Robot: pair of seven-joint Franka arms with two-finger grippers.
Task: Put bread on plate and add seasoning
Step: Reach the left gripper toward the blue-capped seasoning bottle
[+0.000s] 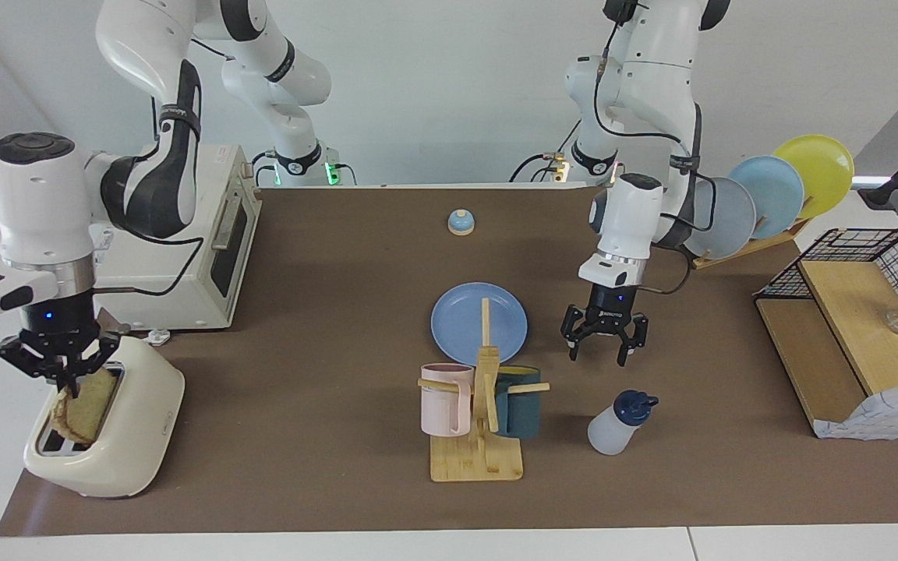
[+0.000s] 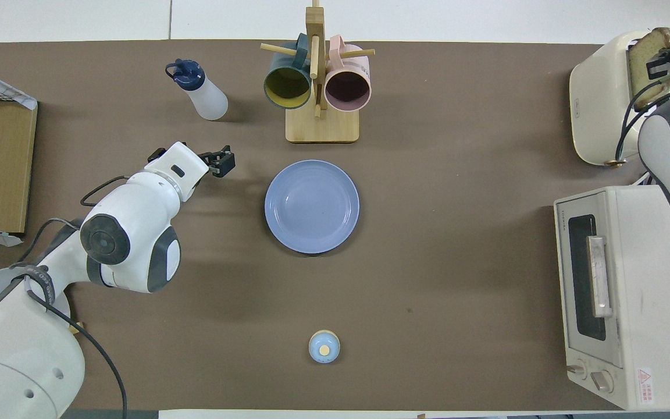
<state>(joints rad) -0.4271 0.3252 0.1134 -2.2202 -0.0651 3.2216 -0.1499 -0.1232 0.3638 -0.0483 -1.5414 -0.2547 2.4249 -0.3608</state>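
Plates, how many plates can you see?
4. A blue plate lies flat in the table's middle beside the mug rack. Grey, light-blue and yellow plates stand upright in a wooden rack at the left arm's end. None looks hidden.
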